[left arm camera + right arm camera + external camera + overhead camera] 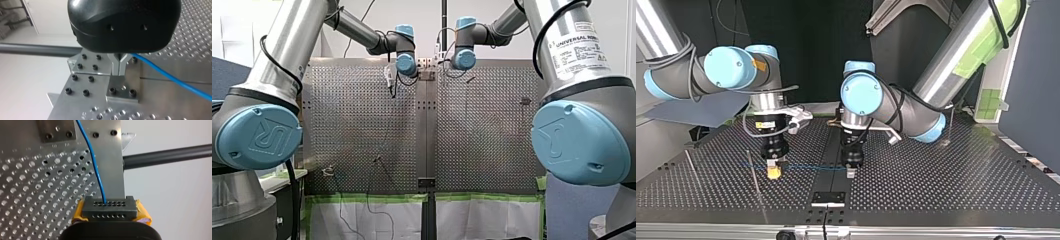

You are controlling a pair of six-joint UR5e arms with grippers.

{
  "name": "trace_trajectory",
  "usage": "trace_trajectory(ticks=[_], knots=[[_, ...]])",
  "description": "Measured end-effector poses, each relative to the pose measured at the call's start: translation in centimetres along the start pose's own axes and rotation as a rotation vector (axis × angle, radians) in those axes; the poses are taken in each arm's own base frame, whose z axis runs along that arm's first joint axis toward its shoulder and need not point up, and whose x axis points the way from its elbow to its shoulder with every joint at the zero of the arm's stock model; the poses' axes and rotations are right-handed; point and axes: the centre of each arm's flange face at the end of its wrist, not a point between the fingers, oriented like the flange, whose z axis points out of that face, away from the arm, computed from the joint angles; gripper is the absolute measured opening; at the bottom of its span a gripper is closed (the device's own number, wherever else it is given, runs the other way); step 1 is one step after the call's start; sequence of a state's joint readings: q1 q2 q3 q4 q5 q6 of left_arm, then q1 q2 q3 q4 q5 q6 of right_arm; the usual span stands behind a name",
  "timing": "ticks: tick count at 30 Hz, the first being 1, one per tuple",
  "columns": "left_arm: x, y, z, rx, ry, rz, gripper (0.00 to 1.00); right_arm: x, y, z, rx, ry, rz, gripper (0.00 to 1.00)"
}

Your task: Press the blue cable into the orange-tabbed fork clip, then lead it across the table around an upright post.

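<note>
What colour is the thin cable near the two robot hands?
Blue. The cable shows most clearly in the right wrist view.

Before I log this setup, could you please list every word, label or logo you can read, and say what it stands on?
"UNIVERSAL ROB", cut short: white label on my right arm; the smaller print beneath is unreadable.
"UR" logo: my left arm's blue cap and my right arm's blue cap.
Yellow sticker above my right arm's gripper: too blurred to read.
</note>
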State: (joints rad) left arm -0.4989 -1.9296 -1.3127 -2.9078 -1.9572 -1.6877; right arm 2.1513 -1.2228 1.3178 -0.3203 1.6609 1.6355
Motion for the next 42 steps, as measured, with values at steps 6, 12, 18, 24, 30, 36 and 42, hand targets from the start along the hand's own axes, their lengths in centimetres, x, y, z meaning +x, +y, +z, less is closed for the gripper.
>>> trace_trajectory(ticks=[6,12,18,24,30,36,42], knots=[[-0.5,-0.8,0.6,0.039,0.006,-0.009,0.02,0.1,1.2,0.2,-0.023,-0.005,-0.005,0.00],[-2.0,-1.4,1.2,0.065,-0.013,-0.036,0.02,0.9,2.7,0.3,-0.046,0.002,-0.008,0.00],[-2.7,-2.0,1.4,0.091,-0.020,-0.055,0.02,1.4,4.1,0.4,-0.070,-0.001,-0.012,0.00],[-1.5,-3.2,2.0,0.104,0.013,-0.046,0.02,1.7,5.6,0.5,-0.101,-0.003,-0.016,0.00],[-1.5,-4.7,2.5,0.129,0.008,-0.061,0.02,1.9,7.1,0.7,-0.127,-0.007,-0.020,0.00],[-3.2,-5.7,2.5,0.140,-0.015,-0.077,0.02,2.0,8.6,0.8,-0.150,-0.007,-0.022,0.00],[-3.3,-6.2,2.8,0.149,-0.015,-0.082,0.02,2.3,9.8,0.9,-0.169,-0.009,-0.024,0.00]])
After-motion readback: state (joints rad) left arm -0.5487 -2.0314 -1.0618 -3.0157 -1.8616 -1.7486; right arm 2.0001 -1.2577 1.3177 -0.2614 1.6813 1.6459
